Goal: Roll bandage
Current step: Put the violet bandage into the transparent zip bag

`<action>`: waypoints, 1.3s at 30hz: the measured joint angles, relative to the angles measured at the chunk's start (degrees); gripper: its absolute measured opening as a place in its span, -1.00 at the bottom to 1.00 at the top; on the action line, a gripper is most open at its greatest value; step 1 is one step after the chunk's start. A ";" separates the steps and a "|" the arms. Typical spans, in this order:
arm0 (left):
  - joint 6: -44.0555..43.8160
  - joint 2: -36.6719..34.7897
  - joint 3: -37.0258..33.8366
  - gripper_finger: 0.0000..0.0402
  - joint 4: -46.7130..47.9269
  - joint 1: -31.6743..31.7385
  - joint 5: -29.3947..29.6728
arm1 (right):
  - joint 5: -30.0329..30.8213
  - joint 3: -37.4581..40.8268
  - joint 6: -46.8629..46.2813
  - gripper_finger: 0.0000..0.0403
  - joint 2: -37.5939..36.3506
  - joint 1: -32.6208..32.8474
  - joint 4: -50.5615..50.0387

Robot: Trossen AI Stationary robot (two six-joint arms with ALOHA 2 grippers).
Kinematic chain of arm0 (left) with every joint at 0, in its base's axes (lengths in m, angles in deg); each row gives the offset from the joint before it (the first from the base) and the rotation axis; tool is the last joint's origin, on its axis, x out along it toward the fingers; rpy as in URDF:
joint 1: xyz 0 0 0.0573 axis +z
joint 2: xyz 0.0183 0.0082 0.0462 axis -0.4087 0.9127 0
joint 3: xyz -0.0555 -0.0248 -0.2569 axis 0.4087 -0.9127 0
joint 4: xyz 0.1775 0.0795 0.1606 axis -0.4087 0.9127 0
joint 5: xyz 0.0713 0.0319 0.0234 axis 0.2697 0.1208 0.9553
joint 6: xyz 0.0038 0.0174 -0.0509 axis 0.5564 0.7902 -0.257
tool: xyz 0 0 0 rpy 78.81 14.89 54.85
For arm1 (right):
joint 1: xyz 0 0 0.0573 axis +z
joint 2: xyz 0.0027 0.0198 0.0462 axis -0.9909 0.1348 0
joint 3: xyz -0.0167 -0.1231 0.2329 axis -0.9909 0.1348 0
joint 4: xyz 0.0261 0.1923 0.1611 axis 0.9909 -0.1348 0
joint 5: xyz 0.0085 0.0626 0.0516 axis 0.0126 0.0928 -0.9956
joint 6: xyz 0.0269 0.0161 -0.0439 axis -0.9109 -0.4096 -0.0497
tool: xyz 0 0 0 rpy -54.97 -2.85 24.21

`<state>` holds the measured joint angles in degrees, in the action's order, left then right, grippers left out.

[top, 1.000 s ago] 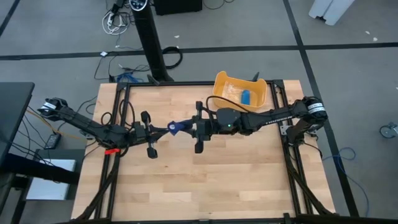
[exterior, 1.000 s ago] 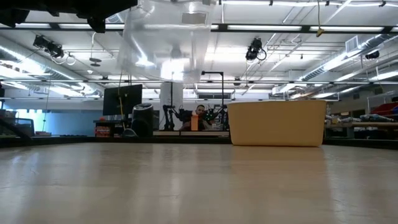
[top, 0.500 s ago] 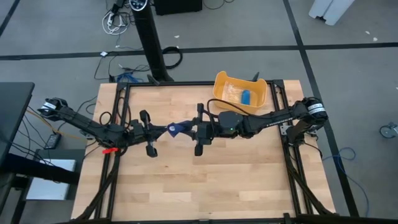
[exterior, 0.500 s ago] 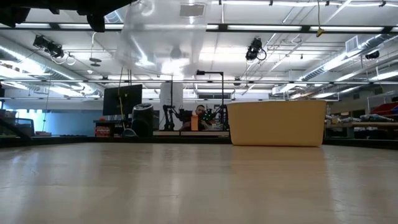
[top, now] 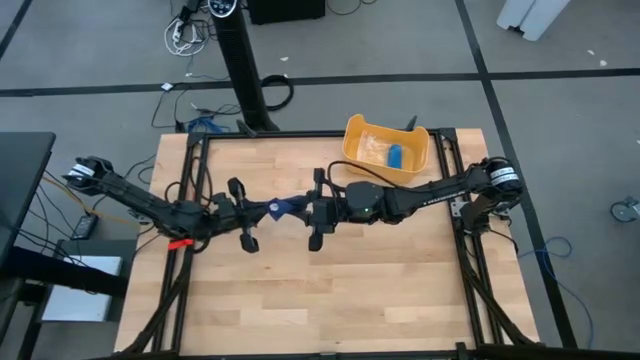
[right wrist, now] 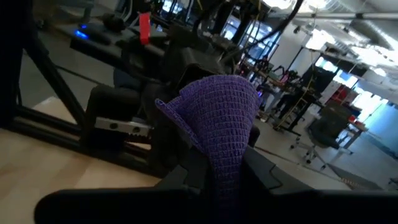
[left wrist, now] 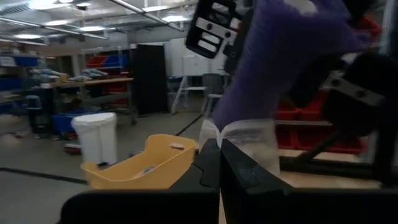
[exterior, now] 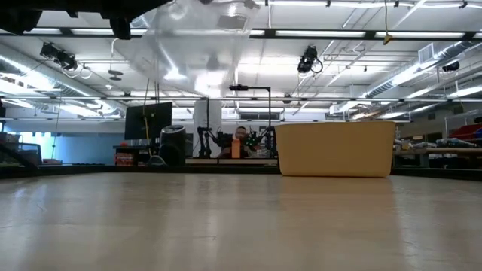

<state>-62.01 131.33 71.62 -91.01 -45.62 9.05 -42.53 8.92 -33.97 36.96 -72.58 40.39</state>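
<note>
Two grippers meet near the centre of the high view, above the wooden table (top: 300, 290). Between them hangs the bandage (top: 280, 207), a dark-blue cloth piece held in the air. The left gripper (top: 256, 211) comes from the left side of the frame and its fingers are closed on a clear wrapper (left wrist: 245, 138) at the bandage's end. The right gripper (top: 304, 209) comes from the right and is pinched on the bandage (right wrist: 219, 112). A yellow tub (top: 386, 150) stands in the upper right part of the table.
</note>
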 joint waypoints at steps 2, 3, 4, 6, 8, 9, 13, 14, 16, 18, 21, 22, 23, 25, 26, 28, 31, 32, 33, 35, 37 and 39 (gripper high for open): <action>0.86 0.45 0.28 -1.00 -0.06 -0.07 1.18 | -0.02 0.02 -1.01 -0.77 0.22 0.02 -0.45; 1.30 0.59 0.44 -1.00 -0.44 -0.10 1.55 | -0.02 0.02 -1.67 -0.77 0.22 0.09 -0.51; 1.70 0.56 0.44 -1.00 -0.47 -0.25 1.84 | 0.03 0.02 -2.59 -0.77 0.18 0.17 -0.51; 2.02 0.54 0.44 -1.00 -0.73 -0.50 1.99 | 0.40 0.02 -4.56 -0.77 0.13 0.22 -0.73; 2.14 0.54 0.44 -1.00 -1.10 -0.83 1.97 | 1.74 0.02 -5.60 -0.77 0.13 0.25 -1.82; 2.34 0.54 0.44 -1.00 -1.38 -1.05 1.93 | 3.04 0.02 -5.77 -0.77 0.13 0.28 -2.35; 3.48 0.54 0.44 -1.00 -1.89 -2.13 1.83 | 7.21 1.31 -5.83 -0.77 0.11 -0.21 -3.52; 3.56 0.54 0.44 -1.00 -1.87 -2.25 1.83 | 7.76 1.80 -5.83 -0.77 0.13 -0.36 -3.67; 3.60 0.54 0.44 -1.00 -1.80 -2.29 1.84 | 8.77 2.35 -5.83 -0.77 0.13 -0.52 -4.14; 3.62 0.54 0.44 -1.00 -1.80 -2.30 1.80 | 8.94 2.47 -5.82 -0.77 0.09 -0.52 -5.28; 3.62 0.58 0.40 -1.00 -1.52 -2.30 1.76 | 9.05 2.47 -5.64 -0.77 0.09 -0.52 -7.31; 3.62 0.58 0.40 -1.00 -1.53 -2.30 1.78 | 9.06 2.49 -5.49 -0.77 0.09 -0.52 -7.68; 3.62 0.58 0.40 -1.00 -1.57 -2.28 1.78 | 9.10 2.49 -5.39 -0.77 0.09 -0.52 -8.00; 3.62 0.58 0.40 -1.00 -1.54 -2.27 1.80 | 9.84 2.49 -5.26 -0.77 0.08 -0.46 -9.03; 3.62 0.58 0.40 -1.00 -1.49 -2.27 1.81 | 10.52 2.49 -5.22 -0.77 0.06 -0.39 -9.66; 3.62 0.58 0.40 -1.00 -1.42 -2.25 1.83 | 11.36 2.49 -5.42 -0.77 0.06 -0.37 -11.00; 3.62 0.60 0.37 -1.00 -1.05 -2.25 1.83 | 11.39 2.49 -5.59 -0.77 0.04 -0.33 -12.40; 3.62 0.60 0.37 -1.00 -0.90 -2.25 1.83 | 11.37 2.49 -5.59 -0.77 0.04 -0.29 -12.78; 3.61 0.60 0.37 -1.00 -0.70 -2.25 1.78 | 11.39 2.49 -5.61 -0.77 0.04 -0.20 -13.17; 3.47 0.60 0.37 -1.00 -0.18 -2.25 1.65 | 11.49 2.49 -5.59 -0.77 0.04 0.08 -13.93; 3.42 0.60 0.37 -1.00 0.15 -2.27 1.52 | 11.52 2.49 -5.57 -0.77 0.04 0.09 -14.60; 3.39 0.60 0.37 -1.00 0.50 -2.27 1.54 | 11.51 2.49 -5.64 -0.77 0.04 0.09 -15.42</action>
<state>-58.62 131.94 72.00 -90.51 -47.89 10.59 -31.03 11.41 -39.61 37.01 -72.50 24.96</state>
